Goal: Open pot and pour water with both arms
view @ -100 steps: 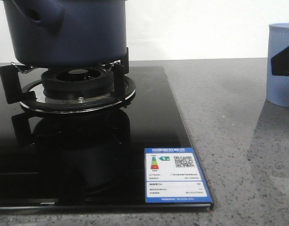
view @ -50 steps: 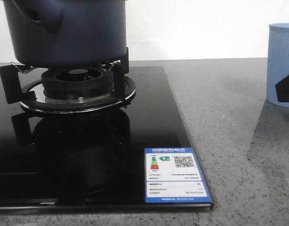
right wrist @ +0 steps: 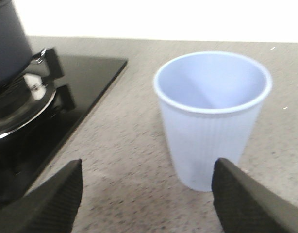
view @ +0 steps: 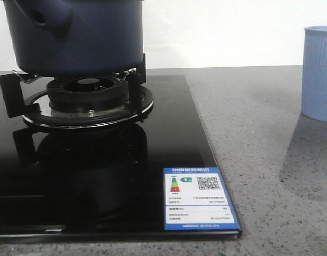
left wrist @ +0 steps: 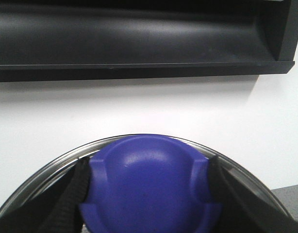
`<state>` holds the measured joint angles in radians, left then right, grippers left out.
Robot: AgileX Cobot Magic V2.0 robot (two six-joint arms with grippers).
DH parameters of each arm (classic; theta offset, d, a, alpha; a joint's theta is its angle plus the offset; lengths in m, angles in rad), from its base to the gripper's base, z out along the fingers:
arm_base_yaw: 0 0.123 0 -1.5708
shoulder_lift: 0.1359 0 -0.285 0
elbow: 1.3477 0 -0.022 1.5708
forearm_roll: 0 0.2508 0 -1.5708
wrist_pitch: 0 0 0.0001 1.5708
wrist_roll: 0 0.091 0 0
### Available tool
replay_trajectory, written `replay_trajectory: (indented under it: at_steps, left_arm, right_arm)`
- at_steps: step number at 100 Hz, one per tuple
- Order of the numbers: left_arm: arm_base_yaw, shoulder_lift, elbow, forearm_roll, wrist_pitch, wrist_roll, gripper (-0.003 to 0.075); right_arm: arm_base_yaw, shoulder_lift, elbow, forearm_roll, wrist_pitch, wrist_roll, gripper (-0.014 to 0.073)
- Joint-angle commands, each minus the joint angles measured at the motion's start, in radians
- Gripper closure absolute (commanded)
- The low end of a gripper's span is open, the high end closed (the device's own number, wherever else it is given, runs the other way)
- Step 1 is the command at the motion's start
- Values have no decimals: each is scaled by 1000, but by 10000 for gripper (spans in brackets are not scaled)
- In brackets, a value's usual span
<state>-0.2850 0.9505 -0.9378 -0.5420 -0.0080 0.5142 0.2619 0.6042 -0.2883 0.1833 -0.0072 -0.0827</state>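
We see the pot (view: 78, 34) on the burner (view: 88, 96); our left end effector (left wrist: 149, 194) clamps the lid knob (left wrist: 149, 189), the right end effector (right wrist: 146, 194) gapes before the cup (right wrist: 212, 116) (upright on the worktop (view: 259, 133)), which an off-centre grab could topple

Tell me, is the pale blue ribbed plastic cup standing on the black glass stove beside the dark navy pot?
Not quite. The pale blue ribbed plastic cup stands on the grey speckled counter, off the black glass stove, as the front view shows; the dark navy pot sits on the burner.
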Motion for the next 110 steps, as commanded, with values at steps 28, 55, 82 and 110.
replay_trajectory:
  at_steps: [28, 55, 82, 110]
  left_arm:
    - [2, -17, -37, 4, -111, -3, 348]
    - [2, -17, -37, 4, -111, -3, 348]
    - [2, -17, -37, 4, -111, -3, 348]
    - [2, -17, -37, 4, -115, -3, 348]
  right_arm:
    - [-25, 149, 84, -15, -432, -6, 90]
    - [-25, 331, 84, 5, -571, -6, -28]
    - [-25, 462, 80, 48, -690, -6, -27]
    - [-25, 596, 27, 48, -747, -6, -27]
